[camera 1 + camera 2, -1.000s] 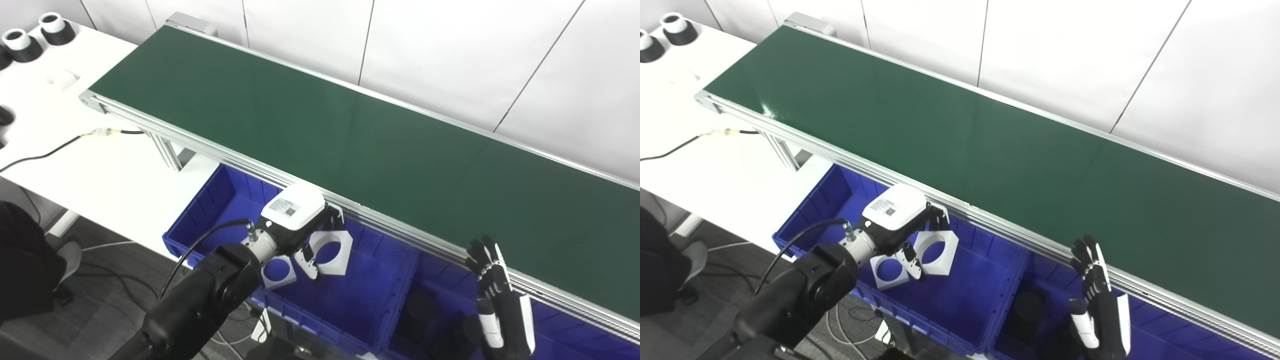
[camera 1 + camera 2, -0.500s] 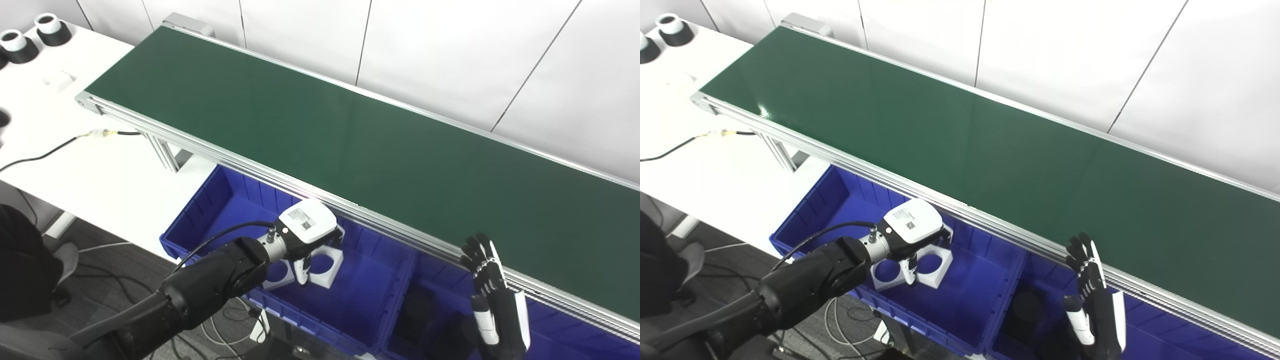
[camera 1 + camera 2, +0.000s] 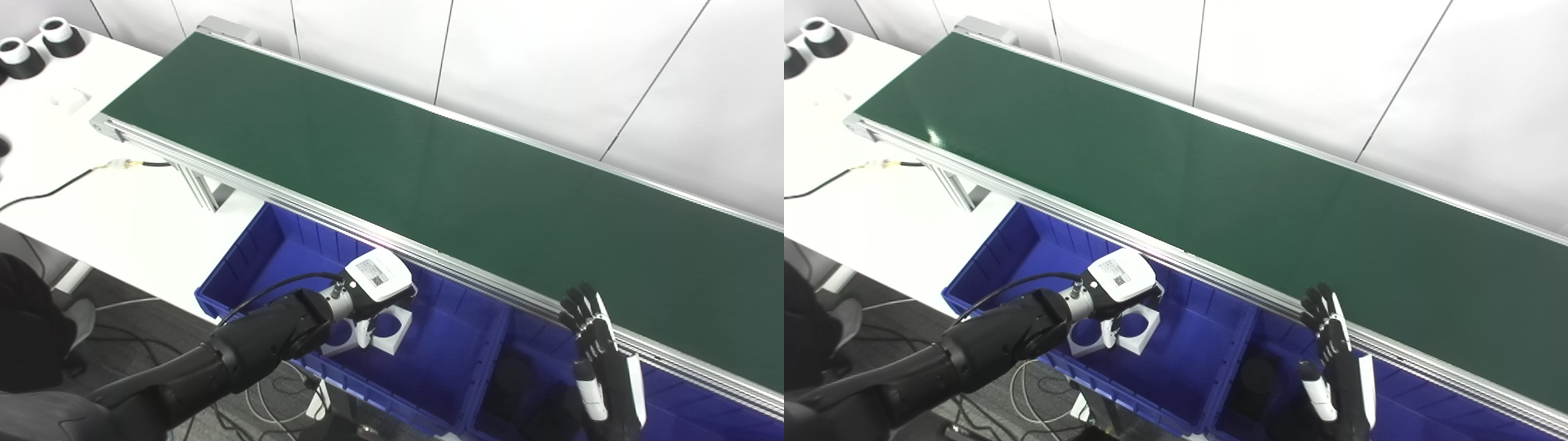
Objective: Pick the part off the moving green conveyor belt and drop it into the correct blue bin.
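I see the white part (image 3: 388, 320), a block with a round hole, low in the left blue bin (image 3: 269, 251) at lower centre, beside a second white block (image 3: 339, 335). My left hand (image 3: 375, 288) sits right over it, fingers around its edge (whether they grip it, I cannot tell). At lower right my right hand (image 3: 597, 361) stands upright, fingers spread, holding nothing, just below the green conveyor belt (image 3: 429, 165), which runs bare from upper left to right.
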You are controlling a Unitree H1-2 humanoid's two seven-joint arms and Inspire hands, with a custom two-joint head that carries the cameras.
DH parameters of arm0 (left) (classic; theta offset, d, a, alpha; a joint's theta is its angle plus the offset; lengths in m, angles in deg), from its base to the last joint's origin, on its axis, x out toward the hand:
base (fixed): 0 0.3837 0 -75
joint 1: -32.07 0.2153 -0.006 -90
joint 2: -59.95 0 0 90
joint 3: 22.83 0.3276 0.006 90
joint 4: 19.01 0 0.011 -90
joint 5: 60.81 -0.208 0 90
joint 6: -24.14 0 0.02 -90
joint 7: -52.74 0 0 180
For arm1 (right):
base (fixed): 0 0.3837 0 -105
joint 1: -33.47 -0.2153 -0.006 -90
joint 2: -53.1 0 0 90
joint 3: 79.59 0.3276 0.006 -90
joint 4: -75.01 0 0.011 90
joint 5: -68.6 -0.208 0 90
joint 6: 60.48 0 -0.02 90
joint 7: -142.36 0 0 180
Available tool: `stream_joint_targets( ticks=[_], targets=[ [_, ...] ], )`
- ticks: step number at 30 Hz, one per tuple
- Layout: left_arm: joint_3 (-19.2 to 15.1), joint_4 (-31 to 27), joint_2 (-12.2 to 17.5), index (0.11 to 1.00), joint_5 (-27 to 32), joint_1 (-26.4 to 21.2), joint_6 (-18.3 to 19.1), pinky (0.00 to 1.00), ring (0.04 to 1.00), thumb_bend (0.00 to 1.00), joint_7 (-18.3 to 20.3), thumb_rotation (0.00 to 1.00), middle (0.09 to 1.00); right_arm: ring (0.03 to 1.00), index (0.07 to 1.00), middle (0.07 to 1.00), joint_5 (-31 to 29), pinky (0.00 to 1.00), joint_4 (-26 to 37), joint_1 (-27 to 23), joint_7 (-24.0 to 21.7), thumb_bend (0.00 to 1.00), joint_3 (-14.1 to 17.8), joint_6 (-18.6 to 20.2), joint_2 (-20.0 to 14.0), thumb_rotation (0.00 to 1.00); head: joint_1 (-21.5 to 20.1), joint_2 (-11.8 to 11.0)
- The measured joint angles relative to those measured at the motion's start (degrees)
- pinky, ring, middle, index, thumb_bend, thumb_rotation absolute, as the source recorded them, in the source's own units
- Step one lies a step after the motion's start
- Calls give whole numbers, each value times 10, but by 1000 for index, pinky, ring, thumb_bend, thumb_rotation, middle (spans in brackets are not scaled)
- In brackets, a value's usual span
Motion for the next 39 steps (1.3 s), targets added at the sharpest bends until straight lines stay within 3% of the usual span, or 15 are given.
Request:
stream_joint_targets(
  ticks=[1, 5, 19, 30, 33, 39],
  targets=[
    [1, -2, 3, 619, -1, 0, 2, 522, 583, 871, 5, 52, 654, 906, 962, 918, 0, 866, 0, 0, 0, 820, 0, 0, 0, 889, -1, -3],
    [11, -21, 6, 650, -14, 0, 15, 578, 650, 991, 26, 106, 706, 907, 959, 916, 0, 860, 1, 0, 0, 817, 0, 0, 0, 884, -1, -4],
    [15, -34, 7, 654, -13, 1, 27, 545, 631, 1000, 43, 103, 684, 910, 959, 918, -2, 867, 1, 0, -3, 804, 1, 0, 1, 883, -2, -4],
    [6, -129, 7, 656, 2, 34, 26, 514, 611, 1000, 61, 127, 670, 912, 957, 915, -10, 863, 1, 2, -9, 817, 2, 0, 0, 879, -3, -1],
    [-13, -203, 4, 660, 51, 63, 26, 510, 620, 1000, 89, 115, 673, 913, 958, 911, -10, 862, 1, 4, -9, 808, 3, 0, -1, 879, -3, 1],
    [-70, -316, -41, 671, 233, 117, 53, 481, 611, 1000, 154, 150, 679, 911, 957, 909, -10, 860, 4, 7, -10, 810, 3, 0, -3, 882, -8, 4]
  ],
)
